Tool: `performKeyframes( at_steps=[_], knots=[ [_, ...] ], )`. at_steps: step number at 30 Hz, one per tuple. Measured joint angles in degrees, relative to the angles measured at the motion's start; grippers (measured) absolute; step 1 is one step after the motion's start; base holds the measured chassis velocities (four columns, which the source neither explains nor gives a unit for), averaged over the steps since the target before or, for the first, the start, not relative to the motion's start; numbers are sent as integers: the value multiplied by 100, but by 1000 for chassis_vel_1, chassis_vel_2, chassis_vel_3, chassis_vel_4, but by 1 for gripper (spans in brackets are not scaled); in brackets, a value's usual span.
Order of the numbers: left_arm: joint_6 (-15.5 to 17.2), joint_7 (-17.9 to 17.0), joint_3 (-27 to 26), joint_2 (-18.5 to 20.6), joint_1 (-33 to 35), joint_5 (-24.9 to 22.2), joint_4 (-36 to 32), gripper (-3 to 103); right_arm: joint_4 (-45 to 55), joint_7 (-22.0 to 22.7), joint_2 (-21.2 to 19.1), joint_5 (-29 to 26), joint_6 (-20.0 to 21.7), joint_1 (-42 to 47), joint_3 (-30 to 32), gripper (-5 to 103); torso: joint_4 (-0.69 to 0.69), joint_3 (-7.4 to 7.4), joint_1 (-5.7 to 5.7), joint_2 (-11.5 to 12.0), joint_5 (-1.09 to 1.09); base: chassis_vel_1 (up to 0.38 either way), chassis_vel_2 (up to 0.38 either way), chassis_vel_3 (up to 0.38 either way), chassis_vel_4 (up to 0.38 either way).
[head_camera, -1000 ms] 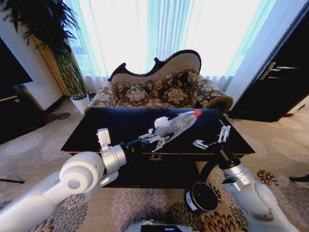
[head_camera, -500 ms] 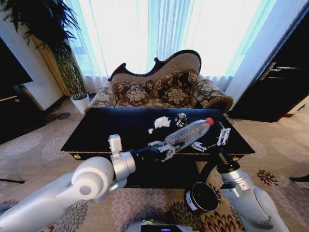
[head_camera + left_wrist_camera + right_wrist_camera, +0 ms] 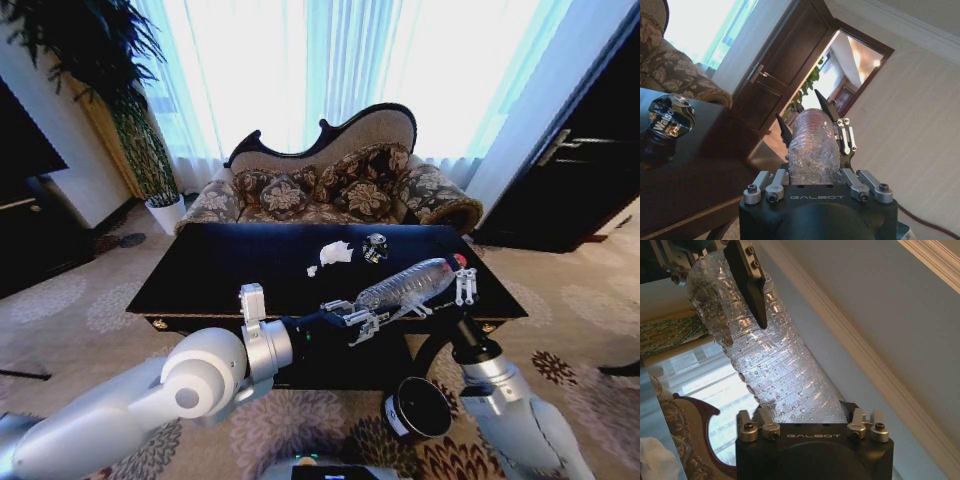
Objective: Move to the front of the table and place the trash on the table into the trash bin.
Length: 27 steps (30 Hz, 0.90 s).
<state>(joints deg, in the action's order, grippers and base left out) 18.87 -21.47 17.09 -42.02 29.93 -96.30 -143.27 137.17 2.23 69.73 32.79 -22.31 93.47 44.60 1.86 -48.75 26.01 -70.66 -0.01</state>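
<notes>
1. While we reach across from the left, our left gripper (image 3: 362,322) is clamped on the base end of a clear crumpled plastic bottle with a red cap (image 3: 415,282), holding it aloft over the front right part of the dark glossy wooden table with gold trim (image 3: 210,262).
2. We judge the bottle light, thin-walled and springy; it will dent under pressure and its ribbed skin may slip, so a hold across the body near one end suits it.
3. Our left arm stretches low and forward, wrist level, the bottle slanting up to the right.
4. Behind it on the table lie a white crumpled tissue wad (image 3: 335,252), a tiny white scrap (image 3: 312,270) and a crushed black drink can.
5. Our right gripper (image 3: 465,285) points upward by the cap end; the right wrist view shows the bottle running between its fingers, but we cannot tell whether they grip.
6. Below, the small black cylindrical trash bin (image 3: 416,409) stands on the carpet.
</notes>
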Motion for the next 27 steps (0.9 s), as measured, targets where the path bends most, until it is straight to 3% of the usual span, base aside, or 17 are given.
performKeyframes(
  at_steps=[5,14,18,20,24,27],
  knots=[
    [6,0,-38,6,29,-2,-1,36,-13,1,22,-29,-19,9,-19,52,0,0,0,0,0,0,0,0,0],
    [120,21,-106,30,50,-19,-2,35,-78,7,3,-21,-62,-25,-47,40,0,0,0,0,0,0,0,0,0],
    [133,234,-124,99,3,121,4,57,-118,21,9,-20,-74,-51,-47,39,0,0,0,0,0,0,0,0,0],
    [128,252,-127,107,-22,125,3,57,-131,26,11,-23,-69,-59,-46,37,0,0,0,0,0,0,0,0,0],
    [125,358,-181,168,-89,117,4,79,-164,29,17,-23,-72,-71,-52,27,0,0,0,0,-1,0,0,0,0],
    [133,465,-266,207,-99,121,4,84,-193,29,56,-5,-106,-73,-68,27,0,0,0,0,0,0,0,0,0]
  ],
)
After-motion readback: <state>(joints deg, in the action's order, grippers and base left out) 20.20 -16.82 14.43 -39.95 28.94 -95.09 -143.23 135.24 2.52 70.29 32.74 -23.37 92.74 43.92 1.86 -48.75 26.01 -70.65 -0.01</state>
